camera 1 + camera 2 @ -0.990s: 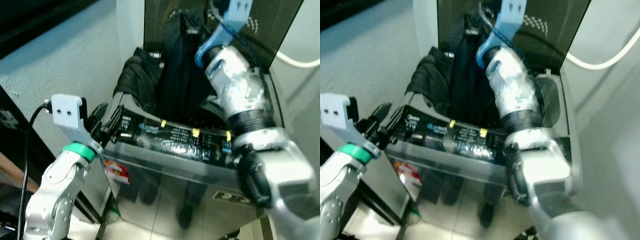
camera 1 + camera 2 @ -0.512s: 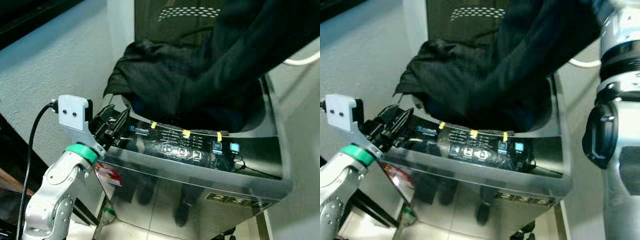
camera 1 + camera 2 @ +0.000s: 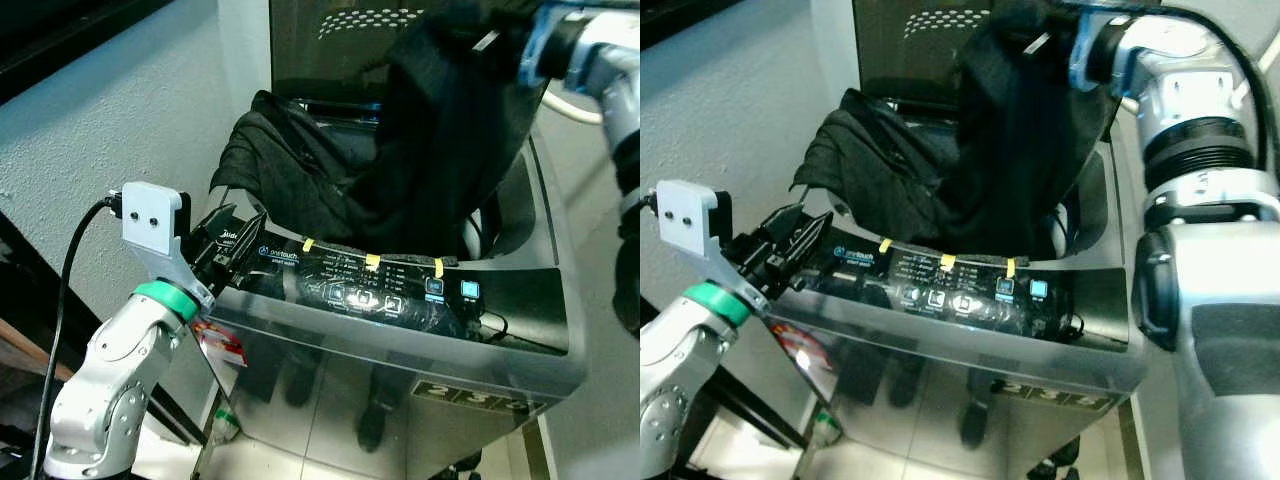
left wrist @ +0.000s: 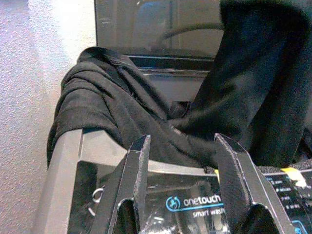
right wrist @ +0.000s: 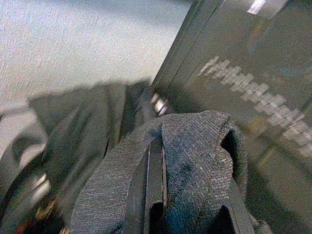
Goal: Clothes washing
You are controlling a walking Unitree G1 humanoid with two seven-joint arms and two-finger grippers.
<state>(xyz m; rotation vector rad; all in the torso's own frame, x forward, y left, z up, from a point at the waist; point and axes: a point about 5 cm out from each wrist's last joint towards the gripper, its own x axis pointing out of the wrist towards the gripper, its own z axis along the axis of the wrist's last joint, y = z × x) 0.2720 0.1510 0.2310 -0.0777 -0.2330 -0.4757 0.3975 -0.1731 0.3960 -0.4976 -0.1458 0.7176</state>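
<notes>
While the right arm reaches over the top-loading washing machine (image 3: 480,340), its right gripper (image 5: 187,195) is raised above the tub opening with its two black fingers clamped on a fold of the dark garment (image 3: 1025,130); in the right wrist view the grey-black knit is draped over and between the fingers. From that grip the garment hangs down in a long fold to the tub opening, its lower end resting near the front rim just behind the control panel (image 3: 365,290). A second mass of dark clothing (image 3: 275,165) lies draped over the left rear corner and left edge of the machine, spilling partly down its outer side. The raised lid (image 3: 340,40) stands upright at the rear edge. The left gripper (image 4: 183,195) hovers at the front left corner of the machine, level with the panel, its fingers spread apart and holding nothing; the panel's "onetouch" label (image 4: 195,204) is visible between them. Three yellow tabs (image 3: 372,262) sit along the panel's rear edge. A white hose (image 3: 575,105) runs past the rear right corner.
</notes>
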